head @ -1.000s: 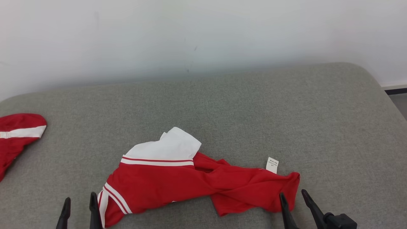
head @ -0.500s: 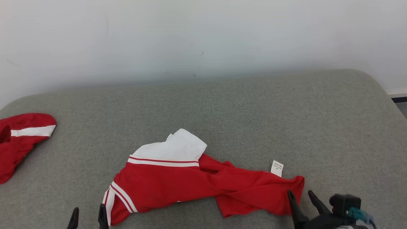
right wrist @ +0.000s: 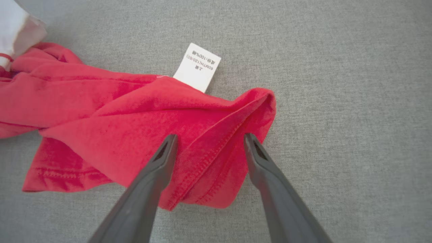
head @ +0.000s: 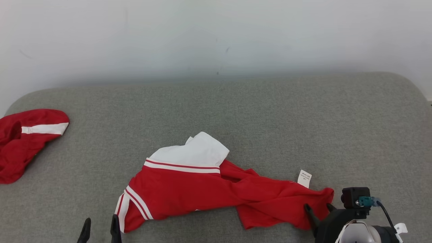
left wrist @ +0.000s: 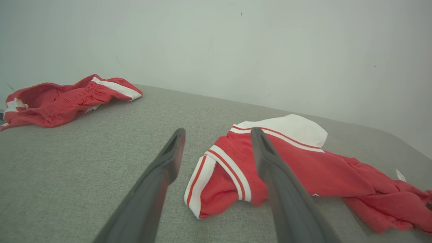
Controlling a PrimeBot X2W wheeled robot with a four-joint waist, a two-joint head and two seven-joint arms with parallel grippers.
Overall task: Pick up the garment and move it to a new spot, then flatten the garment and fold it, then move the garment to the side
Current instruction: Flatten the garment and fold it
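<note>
A crumpled red garment with white striped trim and a white panel lies on the grey cushion. Its white care label sticks up near the right end. My right gripper is open, tilted down over the garment's right corner. In the right wrist view its fingers straddle the folded hem, and the label lies beyond. My left gripper is open at the garment's left end. In the left wrist view the striped edge lies between the spread fingers of the left gripper.
A second red piece with a white band lies at the cushion's far left edge, also in the left wrist view. A pale wall rises behind the cushion. Bare grey fabric stretches behind and right of the garment.
The head camera has shifted, sliding the scene rightward. My right gripper has advanced and tipped down over the garment's right corner, its wrist now in view. The left gripper sits lower in the head view.
</note>
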